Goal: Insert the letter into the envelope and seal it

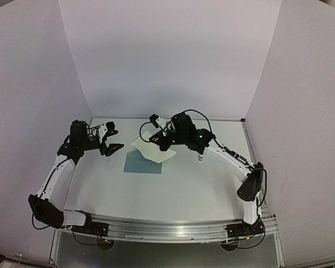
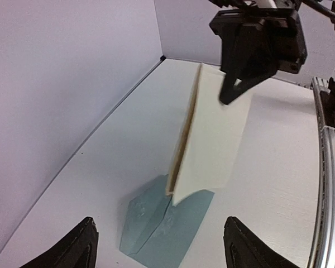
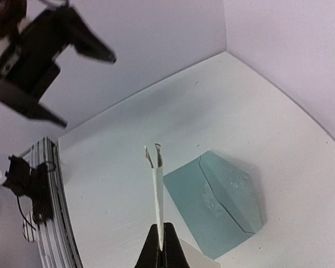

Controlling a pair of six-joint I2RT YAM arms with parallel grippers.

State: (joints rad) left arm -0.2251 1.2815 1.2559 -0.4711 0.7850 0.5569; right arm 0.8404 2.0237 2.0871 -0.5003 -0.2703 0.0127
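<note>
With my right pincer (image 3: 161, 237) clamped on the letter (image 2: 212, 145), hanging edge-down just over the envelope (image 3: 218, 204) flat on the counter (image 1: 173, 184), and my left pincer (image 2: 159, 223) gaping wide beside the envelope, I fear the unpinned envelope skids instead of taking it

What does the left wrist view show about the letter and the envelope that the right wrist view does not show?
Only the left wrist view shows the broad pale face of the letter, hanging from the right gripper and covering part of the envelope. Only the right wrist view shows the letter edge-on, as a thin strip, with nearly the whole envelope and its fold lines beside it, and the left gripper open, apart from the paper. Both show the letter pinched by the right gripper and not yet inside the envelope.
</note>
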